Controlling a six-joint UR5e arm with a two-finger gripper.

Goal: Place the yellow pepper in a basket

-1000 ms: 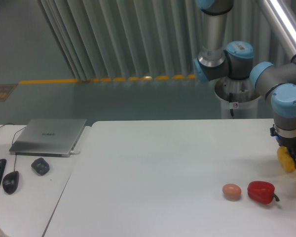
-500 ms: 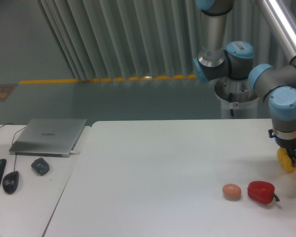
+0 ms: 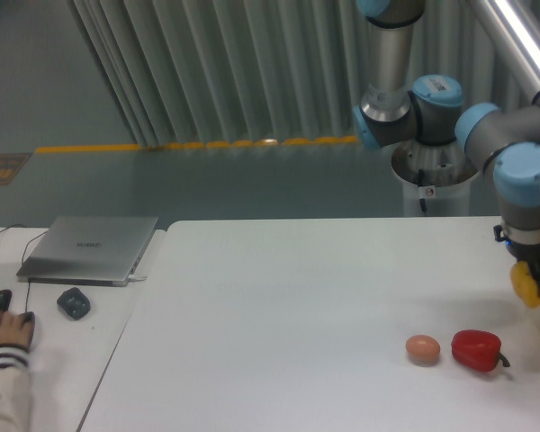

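Note:
The yellow pepper (image 3: 526, 286) hangs above the table at the far right edge of the camera view, with my gripper (image 3: 533, 283) shut on it. Only part of the pepper shows below the blue-capped wrist; the fingers are partly cut off by the frame edge. The pepper is held above and to the right of the red pepper (image 3: 476, 350). No basket is in view.
A tan egg (image 3: 422, 349) lies just left of the red pepper. On the side desk at left are a closed laptop (image 3: 90, 249), a small dark object (image 3: 73, 302) and a person's hand (image 3: 7, 333) over the mouse. The robot base (image 3: 432, 175) stands behind the table.
The gripper with the yellow pepper has risen slightly and shifted a little to the right. A person's hand has come into view at the lower left, over the mouse.

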